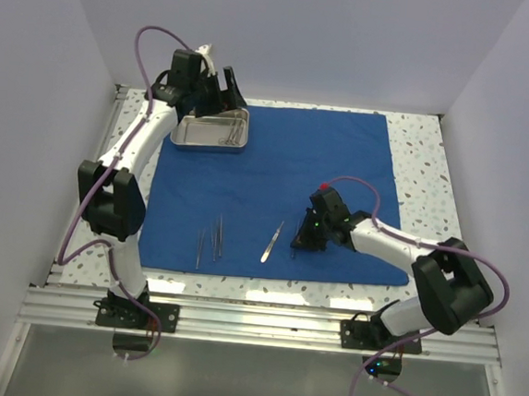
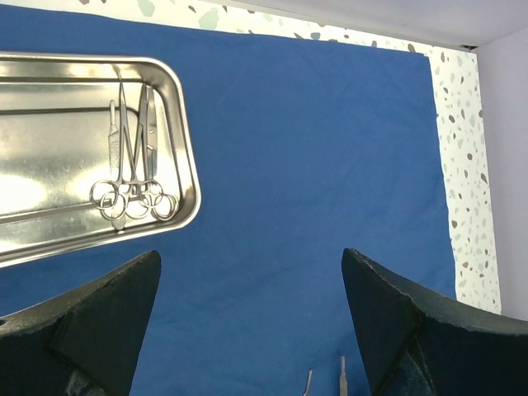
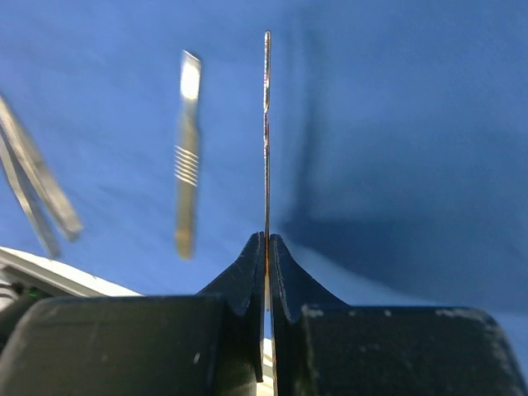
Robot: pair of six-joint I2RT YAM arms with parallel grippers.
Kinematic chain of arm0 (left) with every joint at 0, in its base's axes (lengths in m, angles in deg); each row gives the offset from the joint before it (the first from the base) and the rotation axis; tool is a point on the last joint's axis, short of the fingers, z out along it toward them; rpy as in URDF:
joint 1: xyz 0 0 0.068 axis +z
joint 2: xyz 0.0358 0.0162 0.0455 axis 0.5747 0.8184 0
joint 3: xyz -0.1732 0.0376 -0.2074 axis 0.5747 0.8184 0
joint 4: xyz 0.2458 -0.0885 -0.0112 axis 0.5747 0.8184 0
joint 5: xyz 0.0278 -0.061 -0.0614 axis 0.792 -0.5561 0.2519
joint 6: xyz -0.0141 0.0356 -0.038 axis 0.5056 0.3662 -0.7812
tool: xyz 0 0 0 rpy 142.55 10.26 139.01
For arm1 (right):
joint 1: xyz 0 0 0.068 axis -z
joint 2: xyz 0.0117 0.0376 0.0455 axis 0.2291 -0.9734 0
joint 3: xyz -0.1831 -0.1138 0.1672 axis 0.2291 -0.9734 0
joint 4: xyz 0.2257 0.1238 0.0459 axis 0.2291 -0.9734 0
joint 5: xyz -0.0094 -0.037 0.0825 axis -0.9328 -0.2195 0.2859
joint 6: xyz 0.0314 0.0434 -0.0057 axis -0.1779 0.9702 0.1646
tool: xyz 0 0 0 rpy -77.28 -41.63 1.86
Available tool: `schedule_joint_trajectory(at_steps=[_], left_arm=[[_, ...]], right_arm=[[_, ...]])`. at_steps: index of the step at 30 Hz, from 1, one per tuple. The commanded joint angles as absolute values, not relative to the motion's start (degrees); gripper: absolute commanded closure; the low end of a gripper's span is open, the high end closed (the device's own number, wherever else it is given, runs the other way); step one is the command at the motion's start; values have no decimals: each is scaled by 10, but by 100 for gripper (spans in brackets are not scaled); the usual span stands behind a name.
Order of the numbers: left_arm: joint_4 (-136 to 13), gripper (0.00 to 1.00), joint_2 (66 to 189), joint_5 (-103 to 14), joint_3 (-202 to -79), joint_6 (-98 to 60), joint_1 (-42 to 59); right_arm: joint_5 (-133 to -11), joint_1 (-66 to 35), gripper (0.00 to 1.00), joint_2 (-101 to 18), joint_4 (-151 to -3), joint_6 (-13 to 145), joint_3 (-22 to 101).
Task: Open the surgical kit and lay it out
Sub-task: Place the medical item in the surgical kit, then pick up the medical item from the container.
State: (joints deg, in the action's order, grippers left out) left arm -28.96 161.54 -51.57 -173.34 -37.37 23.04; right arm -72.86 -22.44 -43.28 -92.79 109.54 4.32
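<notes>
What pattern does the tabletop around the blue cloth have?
The tabletop is white with dark speckles, clearest in the left wrist view.

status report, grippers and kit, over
Left gripper open by the tray. Right gripper shut on a thin steel tool. Cloth spread flat, other tools laid out; nothing blocking.

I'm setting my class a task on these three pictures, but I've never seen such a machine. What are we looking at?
Two robot arms are bolted to a table's near edge. One picture looks down from above; the other two come from a camera on each wrist. A blue cloth is spread flat, with a steel tray at its far left corner holding ring-handled instruments. Several loose instruments lie on the cloth. The left gripper is open near the tray, holding nothing; the right gripper pinches a thin steel tool.
</notes>
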Motion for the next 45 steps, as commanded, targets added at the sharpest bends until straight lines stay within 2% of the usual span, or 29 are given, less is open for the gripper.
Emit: schedule_joint_trajectory(at_steps=[1,13,24,25,26,29,30,32,38,45], left_arm=[[-294,6,1579,-504,-1736,-351,229],[-290,6,1587,-501,-1745,-344,229],[-298,6,1602,-502,-1750,-348,229],[-298,6,1603,-502,-1753,-349,229],[-298,6,1604,-503,-1754,-348,229],[-294,6,1609,-505,-1761,-347,229],[-293,6,1610,-505,-1764,-346,229],[-292,6,1612,-505,-1768,-345,229],[-282,6,1634,-497,-1792,-334,229],[-233,5,1749,-445,-1938,-282,232]], right_arm=[[-711,-229,100,-454,-879,1091,85],[-696,-252,100,-505,-868,1096,106],[-704,-275,100,-494,-885,1103,102],[-709,-275,89,-495,-893,1099,105],[-715,-275,73,-494,-904,1097,109],[-728,-275,14,-491,-921,1090,116],[-729,-275,8,-490,-925,1089,118],[-733,-275,2,-489,-933,1082,126],[-765,-275,2,-448,-1004,1052,167],[-814,-274,2,-383,-1096,1005,242]])
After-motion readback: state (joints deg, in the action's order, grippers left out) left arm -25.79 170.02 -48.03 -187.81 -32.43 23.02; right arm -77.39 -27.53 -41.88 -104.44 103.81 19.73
